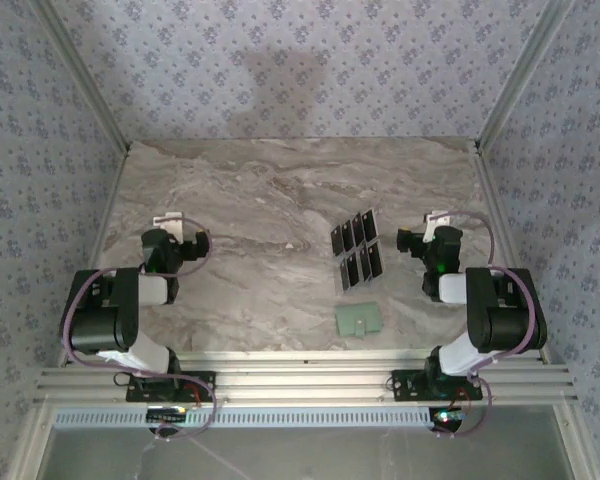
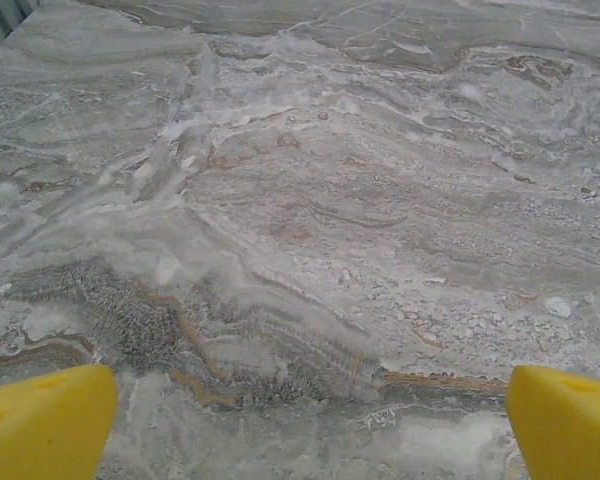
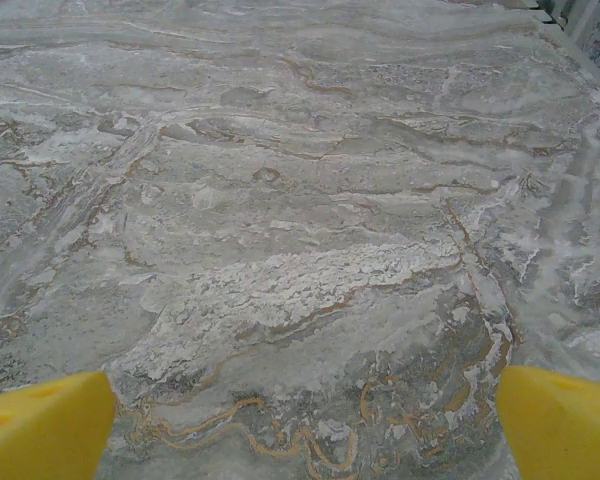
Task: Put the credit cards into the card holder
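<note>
Your left gripper (image 1: 172, 220) and right gripper (image 1: 437, 220) both stand wide open, holding nothing, near the table's (image 1: 260, 190) left and right edges. Credit cards (image 1: 360, 265) lie in two rows right of centre. Card holder (image 1: 358, 320) lies flat near the near edge, apart from the cards.

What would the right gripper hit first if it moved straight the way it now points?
Probably bare table: the right gripper points ahead and slightly down at open marble, jaws open. The cards sit off to its left, out of that line. Depth is hard to judge.
</note>
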`<move>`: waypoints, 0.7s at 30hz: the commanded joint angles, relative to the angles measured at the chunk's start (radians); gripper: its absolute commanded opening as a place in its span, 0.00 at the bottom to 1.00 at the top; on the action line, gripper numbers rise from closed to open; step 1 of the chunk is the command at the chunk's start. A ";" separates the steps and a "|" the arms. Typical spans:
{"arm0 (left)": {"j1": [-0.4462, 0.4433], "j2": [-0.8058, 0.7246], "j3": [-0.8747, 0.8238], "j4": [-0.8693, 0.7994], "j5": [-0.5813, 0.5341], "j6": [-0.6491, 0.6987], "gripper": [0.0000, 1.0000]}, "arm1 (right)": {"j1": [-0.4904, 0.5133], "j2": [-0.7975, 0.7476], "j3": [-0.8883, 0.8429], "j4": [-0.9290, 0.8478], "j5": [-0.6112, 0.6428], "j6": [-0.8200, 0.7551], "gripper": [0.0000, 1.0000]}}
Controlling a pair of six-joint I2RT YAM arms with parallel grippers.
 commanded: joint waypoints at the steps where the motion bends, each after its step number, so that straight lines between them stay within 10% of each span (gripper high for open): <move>1: 0.007 -0.006 0.030 -0.008 0.005 0.005 1.00 | 0.001 -0.008 0.006 0.020 -0.005 -0.018 1.00; 21: 0.015 -0.004 0.038 -0.021 -0.017 -0.013 1.00 | -0.022 -0.008 0.008 0.018 -0.043 -0.004 1.00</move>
